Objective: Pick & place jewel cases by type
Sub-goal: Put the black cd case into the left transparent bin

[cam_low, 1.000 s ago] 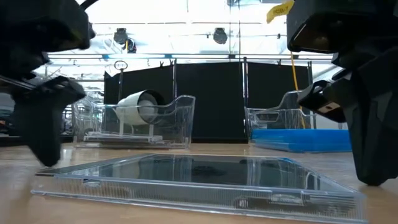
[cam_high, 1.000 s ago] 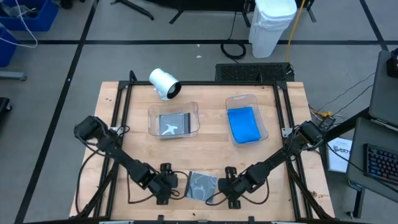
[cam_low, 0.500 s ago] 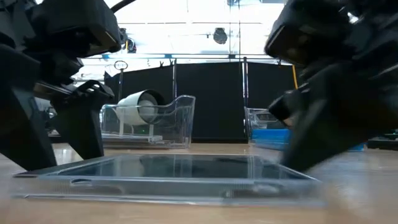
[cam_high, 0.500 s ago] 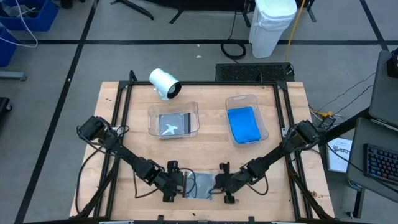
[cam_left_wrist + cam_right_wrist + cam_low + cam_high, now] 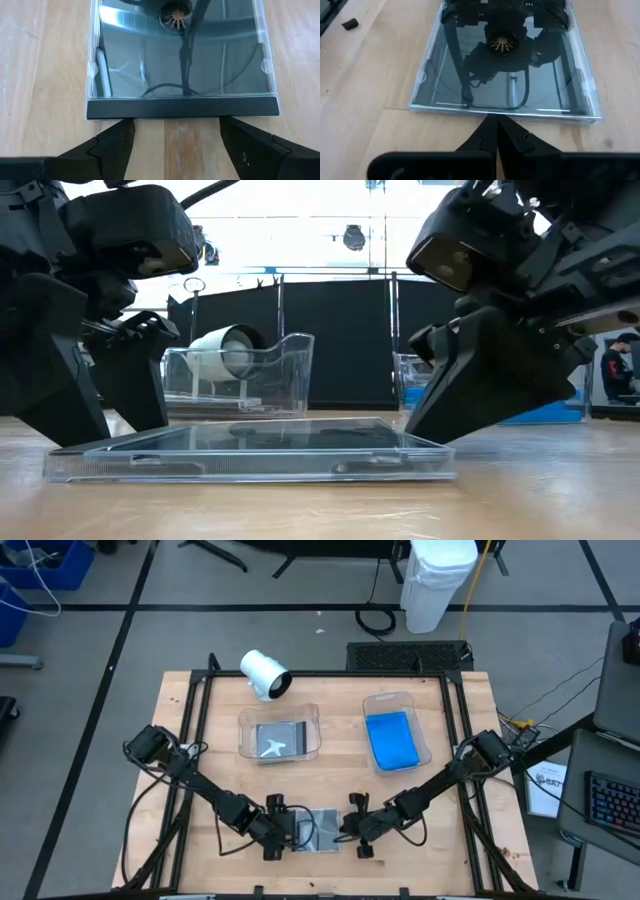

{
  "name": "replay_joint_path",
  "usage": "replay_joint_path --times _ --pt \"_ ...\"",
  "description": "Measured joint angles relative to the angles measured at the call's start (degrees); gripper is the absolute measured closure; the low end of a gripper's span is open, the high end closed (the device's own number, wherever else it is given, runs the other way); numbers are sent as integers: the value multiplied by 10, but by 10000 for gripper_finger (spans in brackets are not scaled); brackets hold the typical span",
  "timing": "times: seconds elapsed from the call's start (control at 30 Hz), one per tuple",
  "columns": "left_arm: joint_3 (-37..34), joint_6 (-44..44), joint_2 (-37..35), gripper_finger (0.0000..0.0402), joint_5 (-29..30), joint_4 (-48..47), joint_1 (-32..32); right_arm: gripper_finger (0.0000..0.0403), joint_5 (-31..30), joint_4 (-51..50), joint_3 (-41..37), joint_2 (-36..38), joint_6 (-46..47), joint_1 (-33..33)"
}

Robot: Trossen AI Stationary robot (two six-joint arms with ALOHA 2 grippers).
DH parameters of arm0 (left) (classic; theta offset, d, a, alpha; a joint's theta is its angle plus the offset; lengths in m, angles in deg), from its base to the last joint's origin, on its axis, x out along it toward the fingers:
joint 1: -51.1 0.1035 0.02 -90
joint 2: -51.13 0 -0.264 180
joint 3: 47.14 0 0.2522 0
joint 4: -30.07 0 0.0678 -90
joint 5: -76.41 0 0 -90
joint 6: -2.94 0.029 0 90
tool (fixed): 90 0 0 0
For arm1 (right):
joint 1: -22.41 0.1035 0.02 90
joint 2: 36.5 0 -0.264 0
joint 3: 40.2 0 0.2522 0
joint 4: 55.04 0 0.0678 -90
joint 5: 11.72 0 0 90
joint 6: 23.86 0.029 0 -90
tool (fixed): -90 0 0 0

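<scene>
Wooden table (image 5: 200, 750), grey jewel case (image 5: 322, 831) lying flat

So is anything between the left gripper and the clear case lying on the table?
Nothing visible. The left gripper, open, sits right at the dark spine edge of the clear case, with only bare table in the gap.

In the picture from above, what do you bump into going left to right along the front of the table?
Left hand → clear jewel case → right hand.

Bright, even overhead light; backlit low view w/ blown-out windows, reflections on clear jewel case (image 5: 181, 55) lid.
</scene>
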Motion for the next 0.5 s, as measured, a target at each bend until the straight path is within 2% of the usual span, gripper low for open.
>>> replay_joint_path --times 0.17,0.37,0.5 --pt "0 -5 0 105 2 -3 0 403 -6 -16 0 17 -15 0" --pt "2 -44 0 105 8 -12 0 403 -37 -104 8 93 65 15" --pt "1 -36 2 105 14 15 5 403 -32 -112 7 124 69 40"
